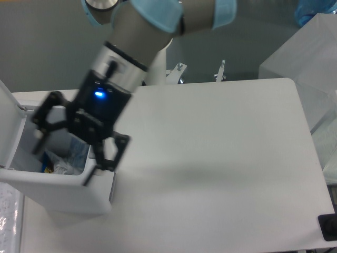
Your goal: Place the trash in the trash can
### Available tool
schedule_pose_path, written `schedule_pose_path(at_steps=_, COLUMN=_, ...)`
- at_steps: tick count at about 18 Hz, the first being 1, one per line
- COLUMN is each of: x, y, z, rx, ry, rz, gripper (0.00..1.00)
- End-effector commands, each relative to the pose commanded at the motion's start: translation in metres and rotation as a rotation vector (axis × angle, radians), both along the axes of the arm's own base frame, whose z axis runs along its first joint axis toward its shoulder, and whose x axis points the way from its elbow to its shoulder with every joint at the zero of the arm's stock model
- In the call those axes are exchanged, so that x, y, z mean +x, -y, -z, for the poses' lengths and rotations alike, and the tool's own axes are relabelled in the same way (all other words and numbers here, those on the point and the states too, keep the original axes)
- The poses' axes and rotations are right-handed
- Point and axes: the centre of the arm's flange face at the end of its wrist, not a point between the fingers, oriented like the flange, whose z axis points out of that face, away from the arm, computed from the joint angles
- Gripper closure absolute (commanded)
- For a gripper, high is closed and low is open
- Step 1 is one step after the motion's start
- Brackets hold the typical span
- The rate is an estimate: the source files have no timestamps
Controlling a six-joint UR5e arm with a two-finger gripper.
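White table (221,158), wide, rounded corners, fills most of the frame. Frosted box (308,68) just beside its far right corner; small black object (328,227) at the lower right edge.

Arm (158,23): grey tube with pale blue joint covers, comes in from the top and slopes down to the left. Black wrist section shows a blue light (98,95). The whole lower arm is motion-blurred.

Trash can (63,195): white boxy bin at the left edge of the table, lid (8,124) hinged up and leaning back on the left side. Mouth open to the camera.

Pincer (66,158): above the bin's near right rim, fingers spread wide apart, nothing between them. One finger (45,126) hangs over the bin opening, the other (108,155) hangs over the right wall.

Trash (66,161): inside the bin, low down, below and between the spread fingers, apart from both. Clear crumpled plastic with a blue patch and a bit of yellow at its left; too blurred to separate pieces.
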Motion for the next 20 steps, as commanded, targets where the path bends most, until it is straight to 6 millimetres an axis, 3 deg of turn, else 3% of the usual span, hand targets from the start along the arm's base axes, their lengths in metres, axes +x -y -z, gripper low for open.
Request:
schedule_pose_path(at_steps=3, x=-0.028, y=0.003, z=0.023, rx=-0.104, ry=-0.089, rz=-0.095, gripper=0.00)
schedule_pose_path(at_steps=9, x=-0.072, y=0.016, z=0.097, rx=-0.436, ry=-0.400, rz=-0.144, gripper=0.00)
schedule_pose_path(at_steps=13, x=-0.083, y=0.045, z=0.155, rx=-0.573, ry=-0.508, rz=0.017, gripper=0.00)
schedule_pose_path(at_steps=15, x=-0.094, y=0.063, z=0.168, rx=-0.604, ry=-0.526, rz=0.072, gripper=0.00)
schedule_pose_path(at_steps=20, x=-0.098, y=0.076, z=0.179, rx=-0.746, ry=-0.549, rz=0.176, gripper=0.00)
